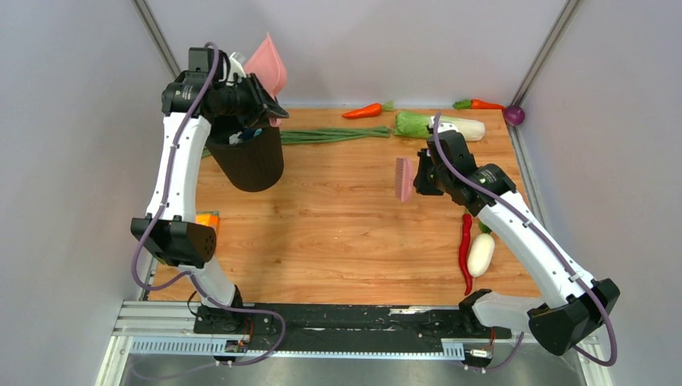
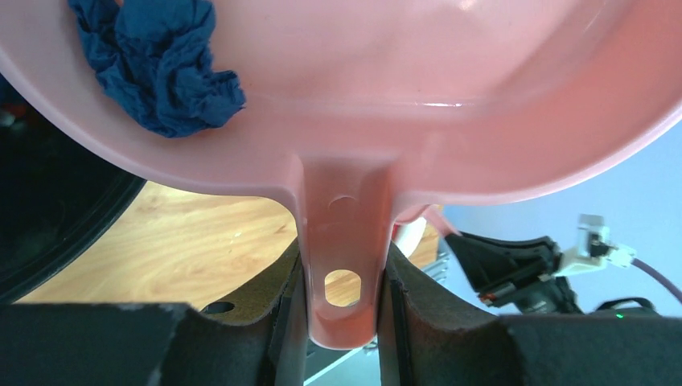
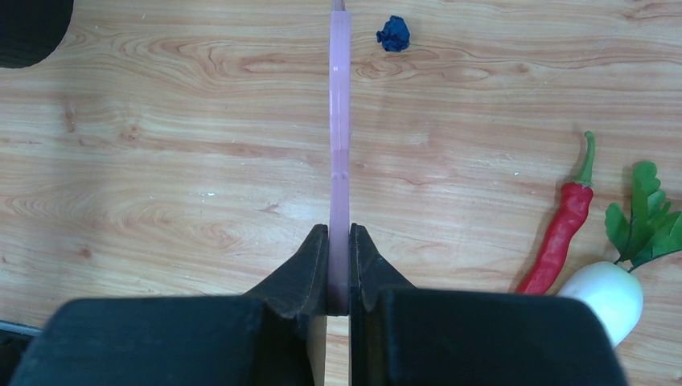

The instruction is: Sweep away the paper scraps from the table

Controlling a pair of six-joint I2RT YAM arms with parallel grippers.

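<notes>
Setting: grey walls (image 1: 346, 48) enclose a wood-grain table (image 1: 338, 233), with a black bin (image 1: 249, 157) standing at its back left.

Item, left arm – raised from its base, elbow bent, wrist high above the bin. The left gripper (image 2: 343, 289) is clamped on the handle of a pink dustpan (image 2: 450, 72), which is tipped steeply upward.
- One navy wad (image 2: 161, 64) lies inside the pan near its left edge, on the side where the bin's dark mouth shows below.

Item, right arm – stretched forward and inward toward the table's middle. The right gripper (image 3: 338, 265) is closed tight on the thin handle of a pink brush (image 1: 404, 178), bristles facing left. The brush looks to be held off the board, idle.
- One navy scrap (image 3: 393, 34) lies on the bare wood just beyond the brush, to the right of its line.
- A chili (image 3: 563, 233) and a radish (image 3: 603, 293) lie well off to the right.

Step in hand, as judged: emptying the pan into the bin, not yet finished, since the wad clings inside.

Next move, as judged: a further tilt or a shake toward the bin to drop the wad. After that, the pan needs to come down flat beside the loose scrap so the brush can sweep it in.
</notes>
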